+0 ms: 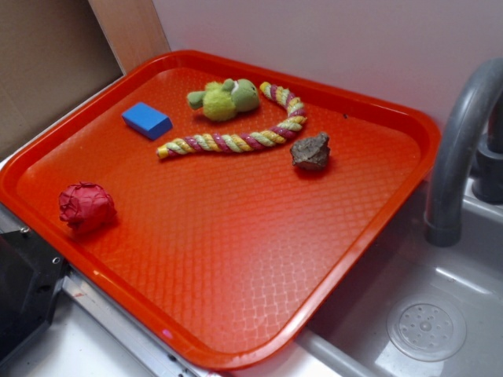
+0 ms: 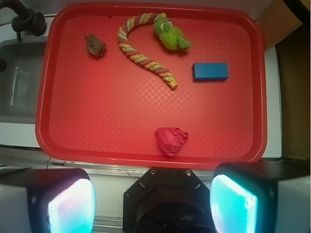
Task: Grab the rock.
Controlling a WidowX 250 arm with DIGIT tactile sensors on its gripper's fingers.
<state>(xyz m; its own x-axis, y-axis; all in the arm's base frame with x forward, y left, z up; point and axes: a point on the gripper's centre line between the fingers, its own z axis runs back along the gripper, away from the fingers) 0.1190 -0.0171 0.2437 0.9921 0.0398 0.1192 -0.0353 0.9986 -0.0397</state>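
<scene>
1. Still untouched, the rock (image 1: 311,151) lies alone on the red tray (image 1: 236,259), right of centre in the upper half of the exterior view and at upper left in the wrist view (image 2: 95,44).

2. The gripper (image 2: 153,199) hangs outside the tray's near edge at the bottom of the wrist view, its two pads (image 2: 73,204) spread wide and holding nothing; in the exterior view only a dark piece of hardware shows at lower left, too little to identify.

3. Judging by this, the task has barely begun: the approach, the descent and the closing on the rock all remain.

4. Nearest the rock is the striped rope (image 1: 236,137), whose curved end lies just beside it to the upper left in the exterior view, apart from it but close enough to catch a pad.

5. The green toy (image 1: 224,100) rests against the rope farther up, and the blue block (image 1: 147,120) sits well apart at the upper left.

6. The red ball (image 2: 171,141) lies near the tray's lower edge in the wrist view, right of the straight line from claw to rock and probably clear of it.

7. A grey faucet (image 1: 460,149) and sink (image 1: 424,326) stand beyond the tray at the right of the exterior view, off the likely path.
</scene>
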